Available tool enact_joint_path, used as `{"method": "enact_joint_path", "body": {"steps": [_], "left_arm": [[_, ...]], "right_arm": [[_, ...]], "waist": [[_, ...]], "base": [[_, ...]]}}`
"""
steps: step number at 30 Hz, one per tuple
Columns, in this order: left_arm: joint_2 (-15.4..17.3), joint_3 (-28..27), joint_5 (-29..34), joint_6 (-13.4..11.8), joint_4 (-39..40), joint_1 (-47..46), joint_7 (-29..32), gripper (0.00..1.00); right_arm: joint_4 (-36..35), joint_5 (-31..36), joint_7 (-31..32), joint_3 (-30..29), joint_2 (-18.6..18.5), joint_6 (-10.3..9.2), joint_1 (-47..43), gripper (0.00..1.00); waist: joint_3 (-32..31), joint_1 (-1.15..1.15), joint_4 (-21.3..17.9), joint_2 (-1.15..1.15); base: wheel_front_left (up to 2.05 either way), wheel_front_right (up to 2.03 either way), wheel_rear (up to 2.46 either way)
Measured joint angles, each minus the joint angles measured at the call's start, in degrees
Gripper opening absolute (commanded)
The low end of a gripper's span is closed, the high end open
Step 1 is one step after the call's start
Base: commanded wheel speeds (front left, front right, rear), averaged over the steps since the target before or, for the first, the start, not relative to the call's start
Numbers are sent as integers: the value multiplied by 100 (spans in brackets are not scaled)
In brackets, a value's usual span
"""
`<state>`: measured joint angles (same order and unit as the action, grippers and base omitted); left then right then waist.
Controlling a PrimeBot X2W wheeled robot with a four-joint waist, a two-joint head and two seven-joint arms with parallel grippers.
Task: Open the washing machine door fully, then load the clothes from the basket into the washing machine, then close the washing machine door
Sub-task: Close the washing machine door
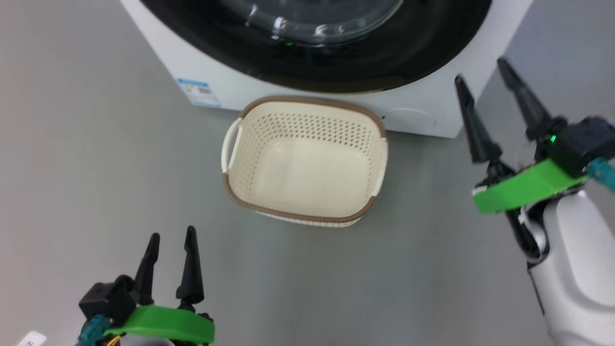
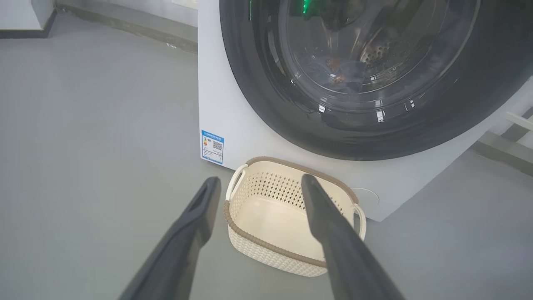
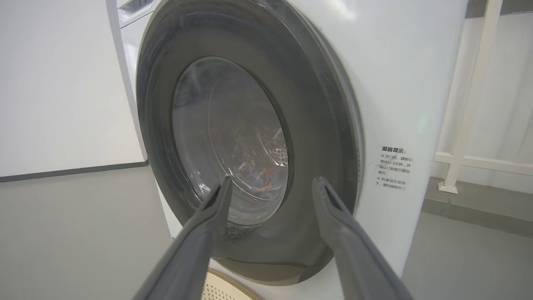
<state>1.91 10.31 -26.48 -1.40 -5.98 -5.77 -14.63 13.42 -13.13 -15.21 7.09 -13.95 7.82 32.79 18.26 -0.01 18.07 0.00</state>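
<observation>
Left gripper sits lowest and nearest you, its fingers spread wide with nothing between them. It hangs over bare grey floor, short of the basket.

Basket: empty down to its bare bottom, standing on the floor just in front of the machine. It is probably light, stiff plastic that will skate if you nudge it. If you must move it, take a side handle.

Right gripper is raised off to the right with its fingers also spread wide and holding nothing. The wrist view looks along them at the door.

Washing machine: the blue label sticker is low on its front, left of the basket.

Washing machine door lies shut, flush to the front. Expect it to be rigid, hinged and glossy, so slippery for narrow fingers. Keep off the bulging glass window. You'd want to work from the outer rim on the side away from the hinge. No handle recess can be made out from here.

Clothes are furthest back, a bluish bundle with orange-brown specks lying low in the drum behind the glass. They will be soft, limp and light, so pinch a fold rather than an edge.

Judged from this, none of the three steps looks done.
</observation>
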Motion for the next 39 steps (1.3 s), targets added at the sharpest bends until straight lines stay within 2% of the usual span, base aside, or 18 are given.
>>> {"method": "enact_joint_path", "body": {"steps": [7, 18, 25, 39], "left_arm": [[2, -316, 308, -1, -142, 332, 0, 100], [25, -632, 556, 76, -166, 788, 0, 100], [26, -711, 660, 263, -175, 851, 0, 100], [29, -1025, 816, 376, -303, 955, 0, 100]], "right_arm": [[-383, -3, 4, -64, 310, 0, -1024, 100], [-828, 44, 5, -257, 576, 0, -2416, 100], [-913, 152, 5, -567, 715, 0, -2827, 100], [-858, 266, 5, -1003, 943, 0, -3180, 100]], "waist": [[-509, 0, -472, 0], [-1268, 0, -1027, 0], [-1468, 0, -1326, 0], [-1574, 0, -1570, 0]], "base": [[0, 0, 0], [0, 0, 0], [0, 0, 0], [0, 0, 0]]}}
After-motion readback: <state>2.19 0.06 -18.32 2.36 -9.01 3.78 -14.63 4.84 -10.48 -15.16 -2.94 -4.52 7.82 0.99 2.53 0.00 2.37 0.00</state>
